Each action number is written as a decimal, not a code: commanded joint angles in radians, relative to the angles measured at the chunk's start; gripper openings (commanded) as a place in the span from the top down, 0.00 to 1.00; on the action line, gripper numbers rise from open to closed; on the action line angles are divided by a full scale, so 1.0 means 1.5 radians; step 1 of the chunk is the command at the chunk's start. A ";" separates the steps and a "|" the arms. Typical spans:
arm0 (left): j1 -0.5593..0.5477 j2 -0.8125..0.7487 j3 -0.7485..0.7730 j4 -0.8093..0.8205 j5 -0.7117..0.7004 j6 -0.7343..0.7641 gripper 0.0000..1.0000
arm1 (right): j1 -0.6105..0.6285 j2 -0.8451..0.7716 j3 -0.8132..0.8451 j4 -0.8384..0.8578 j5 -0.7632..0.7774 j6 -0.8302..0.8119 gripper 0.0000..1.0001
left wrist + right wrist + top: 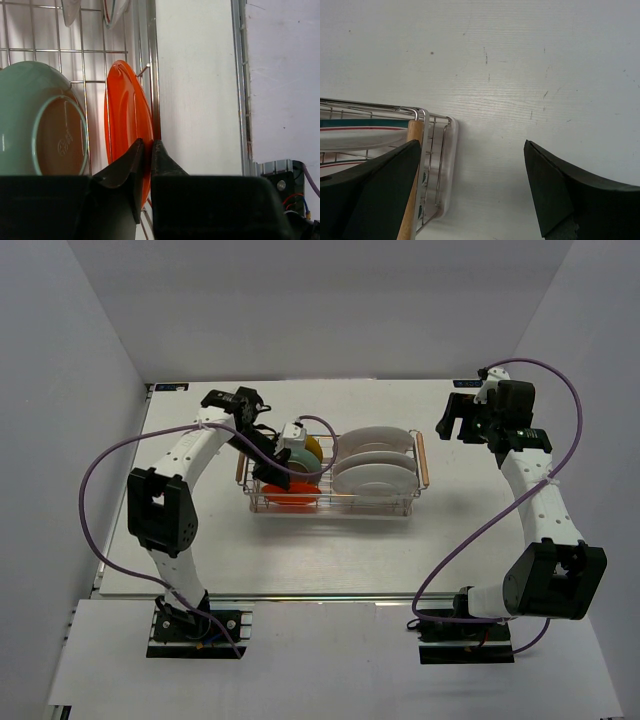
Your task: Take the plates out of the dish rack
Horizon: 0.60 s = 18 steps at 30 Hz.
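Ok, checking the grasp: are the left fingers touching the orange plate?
Touching. The left wrist view shows the left fingers closed on the orange plate, its rim pinched between them with no gap visible.

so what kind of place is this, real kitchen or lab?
Looks like a lab robot cell, not a kitchen: plain white walls around a white table, left arm and right arm bolted at its near edge, a dish rack of plates as the prop.
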 commanded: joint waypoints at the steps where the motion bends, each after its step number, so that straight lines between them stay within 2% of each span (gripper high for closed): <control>1: -0.002 0.013 0.048 -0.014 0.013 0.034 0.97 | 0.001 0.000 0.019 -0.007 0.009 0.005 0.11; 4: -0.002 0.017 0.065 -0.015 -0.001 0.019 1.00 | 0.001 0.004 0.018 -0.012 0.014 0.005 0.11; 18: -0.002 -0.006 0.120 -0.016 0.016 -0.070 1.00 | 0.002 0.046 0.038 -0.042 -0.015 0.011 0.11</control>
